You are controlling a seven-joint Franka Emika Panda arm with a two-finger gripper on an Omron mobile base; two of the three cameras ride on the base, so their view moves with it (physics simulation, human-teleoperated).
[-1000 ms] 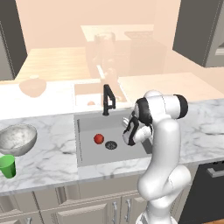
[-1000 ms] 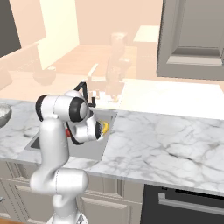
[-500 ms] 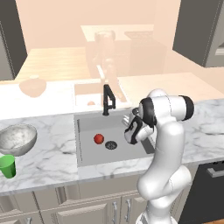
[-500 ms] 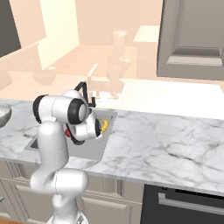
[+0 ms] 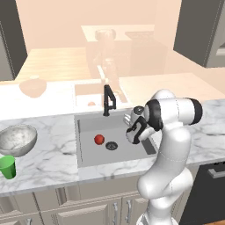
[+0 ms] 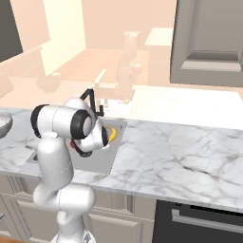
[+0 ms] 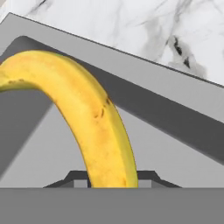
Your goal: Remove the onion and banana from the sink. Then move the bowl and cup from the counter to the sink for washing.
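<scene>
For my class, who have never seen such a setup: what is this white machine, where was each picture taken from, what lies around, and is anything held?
It is a robot arm in a rendered kitchen. Two pictures come from cameras behind it, left and right; the third from its hand. On the counter stand a bowl and a green cup. An onion lies in the sink. The gripper, over the sink's right end, is closed on a banana.
</scene>
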